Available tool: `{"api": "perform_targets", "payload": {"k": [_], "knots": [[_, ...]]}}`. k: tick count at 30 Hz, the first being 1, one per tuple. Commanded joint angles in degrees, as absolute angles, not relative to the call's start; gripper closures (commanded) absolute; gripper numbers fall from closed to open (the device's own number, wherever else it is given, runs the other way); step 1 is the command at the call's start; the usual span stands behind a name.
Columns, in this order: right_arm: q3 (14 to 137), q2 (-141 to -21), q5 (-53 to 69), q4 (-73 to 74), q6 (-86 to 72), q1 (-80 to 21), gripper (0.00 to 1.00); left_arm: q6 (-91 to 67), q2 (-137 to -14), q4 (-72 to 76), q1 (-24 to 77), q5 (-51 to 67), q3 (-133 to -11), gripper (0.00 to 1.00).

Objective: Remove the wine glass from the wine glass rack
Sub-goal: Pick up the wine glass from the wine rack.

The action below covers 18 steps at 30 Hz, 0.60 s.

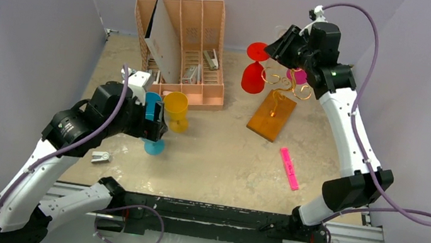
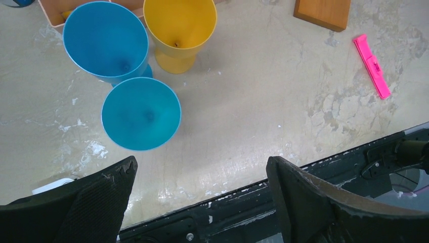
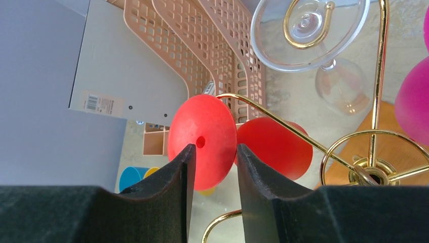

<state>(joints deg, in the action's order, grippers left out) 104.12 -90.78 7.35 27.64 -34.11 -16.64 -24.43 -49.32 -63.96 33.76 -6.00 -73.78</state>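
Red wine glass (image 3: 202,136) is hanging on the wine glass rack (image 1: 271,116), its foot just past the right fingers (image 3: 172,182). They are sitting close together, and I cannot tell if they are squeezing it. Left fingers (image 2: 101,202) are gaping wide.

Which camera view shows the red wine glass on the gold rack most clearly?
The right wrist view: the red wine glass sits large at the centre, with its round foot facing the camera just beyond the right gripper. The top external view shows it small, on the wine glass rack. The left wrist view misses it.

Items present: two blue glasses (image 2: 105,40) (image 2: 140,114), one yellow glass (image 2: 179,25), one red glass (image 3: 207,121), one clear glass (image 3: 273,35), one magenta glass (image 3: 415,101), one wire rack (image 1: 271,118), one organiser (image 1: 204,24), one pink clip (image 1: 289,169).
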Motion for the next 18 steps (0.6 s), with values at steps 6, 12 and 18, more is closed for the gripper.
{"api": "perform_targets", "payload": {"k": [6,12,18], "knots": [[103.18,-91.86,10.37,24.87,-36.69,-15.66,0.64,-23.38,-49.48,-62.78,33.66,-5.02,-75.59,0.03],[102.72,-91.76,10.81,24.96,-36.75,-15.33,0.66,-23.38,-49.95,-62.66,33.62,-4.86,-75.5,0.03],[99.91,-90.9,9.5,23.18,-36.07,-15.23,0.74,-23.82,-50.65,-62.92,33.58,-4.83,-75.27,0.04]]}}
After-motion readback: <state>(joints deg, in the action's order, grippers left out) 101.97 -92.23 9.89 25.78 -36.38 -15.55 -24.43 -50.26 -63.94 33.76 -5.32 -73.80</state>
